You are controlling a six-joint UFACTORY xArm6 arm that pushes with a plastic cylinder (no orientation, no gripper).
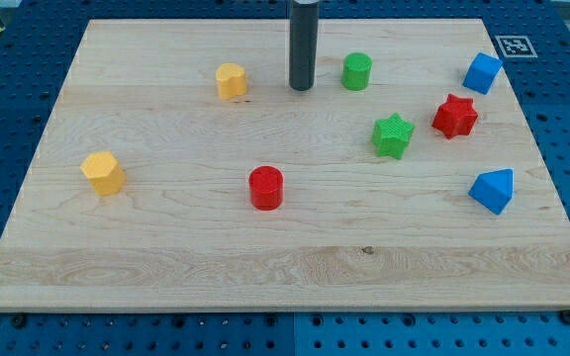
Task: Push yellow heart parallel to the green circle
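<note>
Trouble could come from my tip [301, 87], a bare rod with no jaws to open or close, sitting at 3 o'clock of the yellow heart [231, 80] and at 9 o'clock of the green circle [356, 71], since a careless sweep rightward nudges the circle, while a leftward push drives the heart out of line toward the desk [166, 257] edge.

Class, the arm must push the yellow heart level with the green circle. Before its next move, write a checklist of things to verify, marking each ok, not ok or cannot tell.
1. Yellow heart in view and free of other blocks: ok.
2. Green circle in view near the view's top: ok.
3. My tip located: ok, it stands between the two, apart from both.
4. Tip already touching the heart: not ok, a gap shows.
5. Heart in line with the circle: cannot tell; it sits slightly lower in the view.
6. Board around the heart free of obstacles: ok; the other yellow block lies well away.
</note>
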